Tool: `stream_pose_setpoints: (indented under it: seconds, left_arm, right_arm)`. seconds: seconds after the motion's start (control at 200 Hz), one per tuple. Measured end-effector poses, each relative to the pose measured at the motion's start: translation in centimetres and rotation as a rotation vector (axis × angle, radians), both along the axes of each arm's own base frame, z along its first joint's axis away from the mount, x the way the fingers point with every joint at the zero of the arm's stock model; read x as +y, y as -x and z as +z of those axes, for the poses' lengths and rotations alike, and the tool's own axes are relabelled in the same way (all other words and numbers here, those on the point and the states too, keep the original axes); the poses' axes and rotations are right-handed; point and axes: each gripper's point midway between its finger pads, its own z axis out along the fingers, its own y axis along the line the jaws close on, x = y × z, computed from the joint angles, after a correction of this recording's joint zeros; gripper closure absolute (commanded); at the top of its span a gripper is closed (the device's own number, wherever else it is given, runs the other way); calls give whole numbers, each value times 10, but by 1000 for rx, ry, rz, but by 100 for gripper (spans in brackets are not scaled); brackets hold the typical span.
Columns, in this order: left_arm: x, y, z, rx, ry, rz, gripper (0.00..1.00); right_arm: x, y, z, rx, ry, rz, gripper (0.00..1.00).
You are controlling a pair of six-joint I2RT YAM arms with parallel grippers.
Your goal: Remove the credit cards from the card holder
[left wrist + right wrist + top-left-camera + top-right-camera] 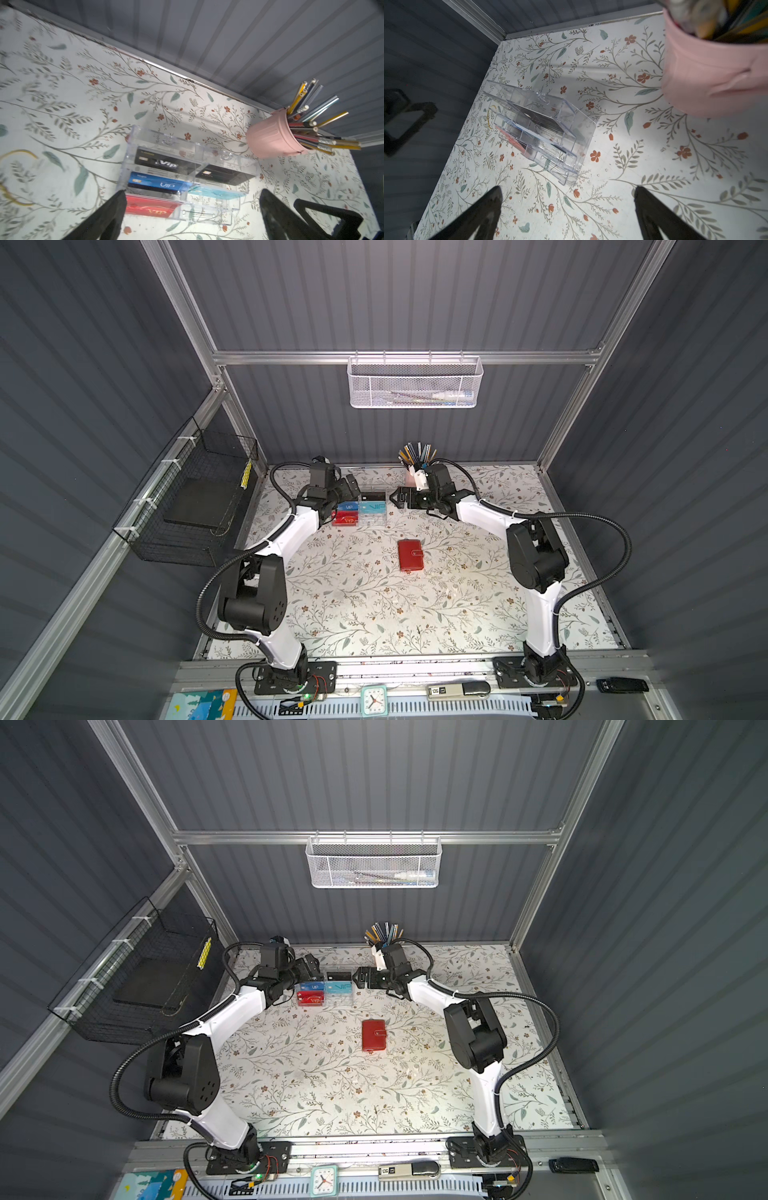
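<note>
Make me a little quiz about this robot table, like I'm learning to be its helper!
1. True or false: the red card holder lies shut on the table.
2. Which one holds pencils? A the red card holder, B the pink cup, C a blue bowl.
3. Fill in: the left gripper and right gripper both have their fingers ___.
Key: 1 true; 2 B; 3 open.

Floral-patterned tabletop point(374, 614), closed red card holder point(410, 555) lying flat near its middle, clear compartmented box point(368, 510) beyond the card holder to its left, pink pencil cup point(272, 135) standing farther back behind the card holder.
</note>
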Motion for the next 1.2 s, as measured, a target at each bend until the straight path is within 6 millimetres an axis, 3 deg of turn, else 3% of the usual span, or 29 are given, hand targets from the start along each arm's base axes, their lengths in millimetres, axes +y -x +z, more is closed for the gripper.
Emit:
stream_pose_setpoints:
  seconds: [0.135,0.29,0.385,0.51,0.815,1.201]
  left_arm:
    - [11,-10,-22,50,-79,38,0]
    - [20,-15,-72,148,-124,56,0]
    - [19,-20,-87,161,-102,29,0]
    - [14,-28,-83,125,-74,-8,0]
    - [0,-41,-68,31,-3,-88,0]
    - [-23,-40,-72,-42,95,-204,0]
  right_arm:
    - [5,4,-13,32,0,9,1]
    - [11,6,-10,34,-25,28,1]
    - [15,7,-7,34,-45,41,1]
    - [20,6,-7,34,-66,56,1]
    - [30,-1,-32,77,-89,65,1]
    - [37,-8,-19,64,-139,68,1]
